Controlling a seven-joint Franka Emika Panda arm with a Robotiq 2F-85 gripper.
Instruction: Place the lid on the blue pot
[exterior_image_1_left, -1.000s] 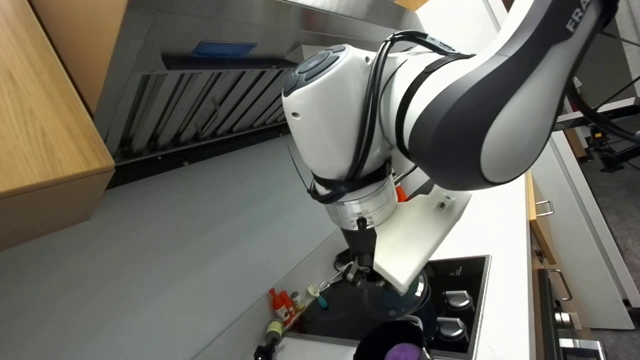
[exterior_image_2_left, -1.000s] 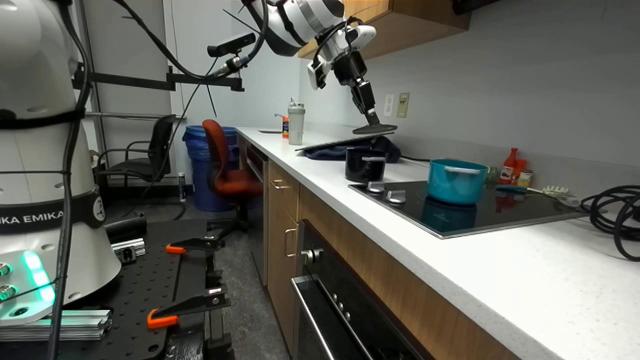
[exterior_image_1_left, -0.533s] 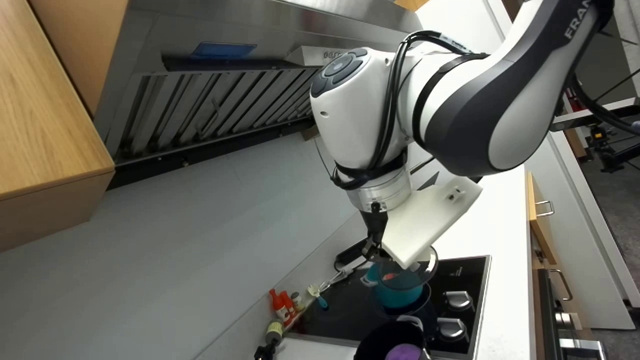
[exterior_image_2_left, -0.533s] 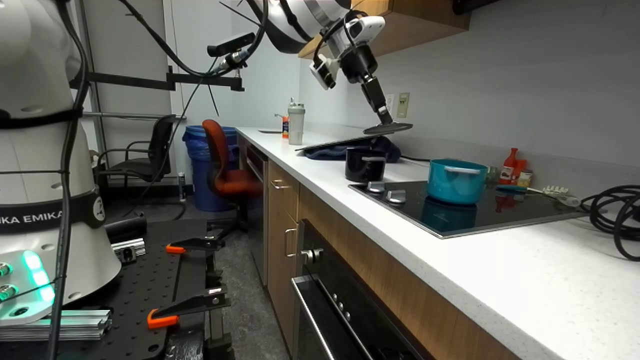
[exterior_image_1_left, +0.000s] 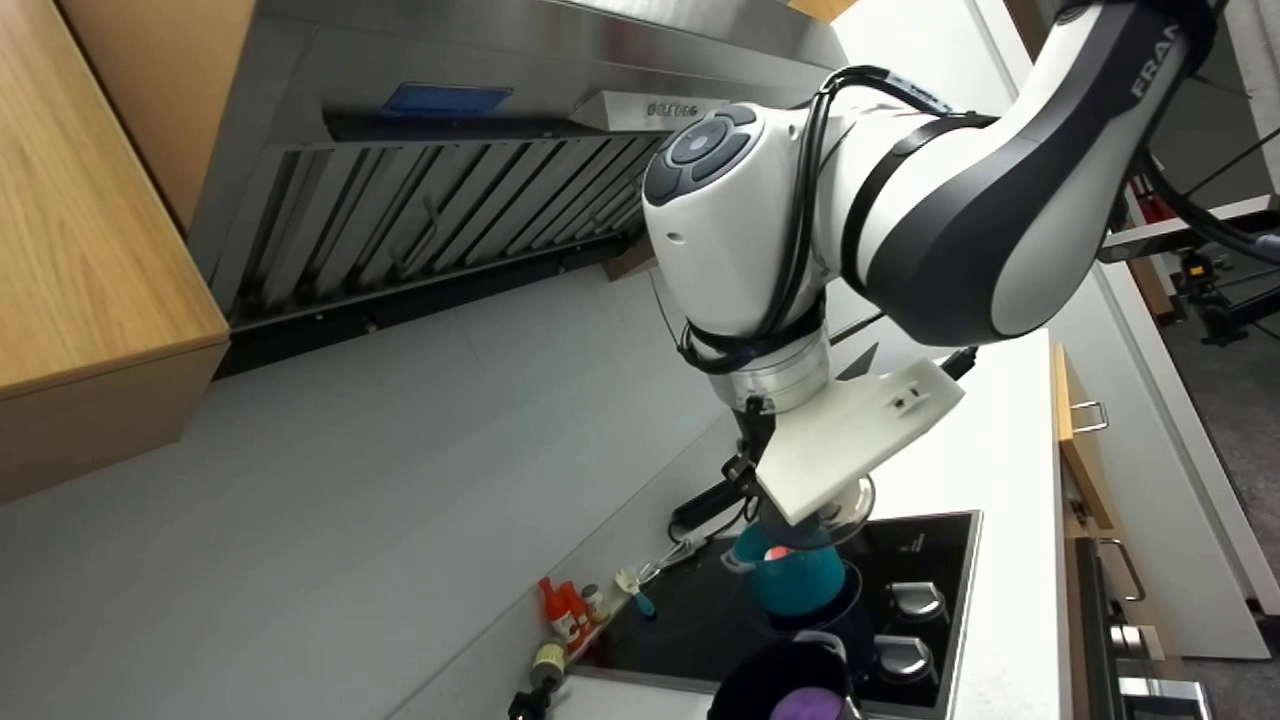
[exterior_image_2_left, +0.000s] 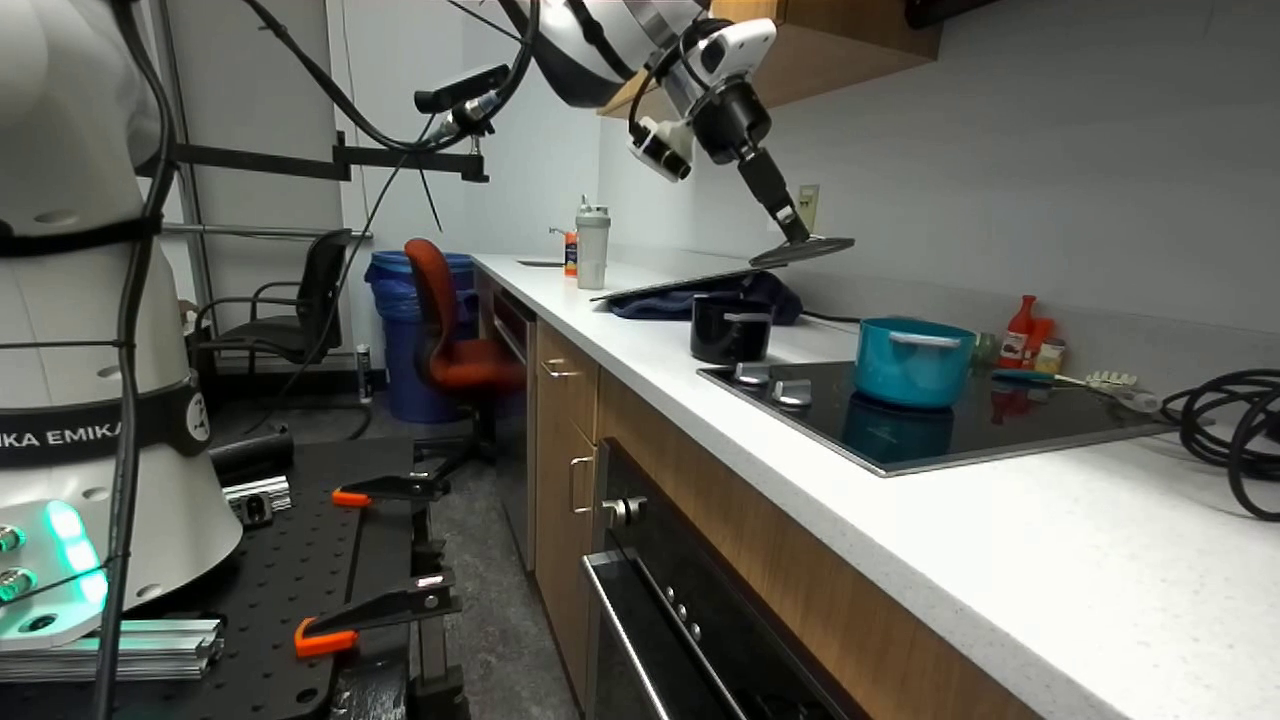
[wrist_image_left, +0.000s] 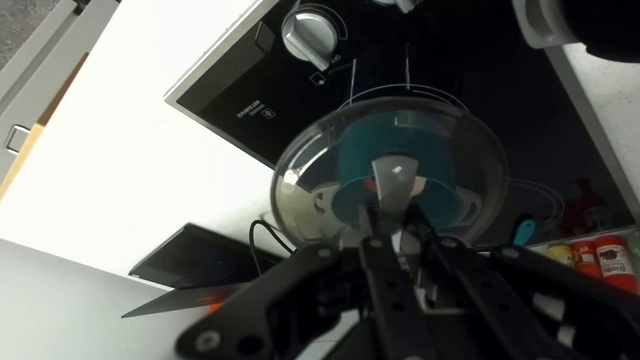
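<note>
Though off the blue pot (exterior_image_2_left: 913, 365), lid (exterior_image_2_left: 815, 250) tilted — handle (wrist_image_left: 395, 175) up, clamped between fingers (wrist_image_left: 390, 285).

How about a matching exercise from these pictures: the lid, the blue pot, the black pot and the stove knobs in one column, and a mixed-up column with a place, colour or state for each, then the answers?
Column one
1. Lid
2. Blue pot
3. Black pot
4. Stove knobs

Column two
A. Has a purple thing inside
B. Silver
C. Held in the air by the end effector
D. Standing uncovered on the stovetop

Right pairs: 1-C; 2-D; 3-A; 4-B
</note>
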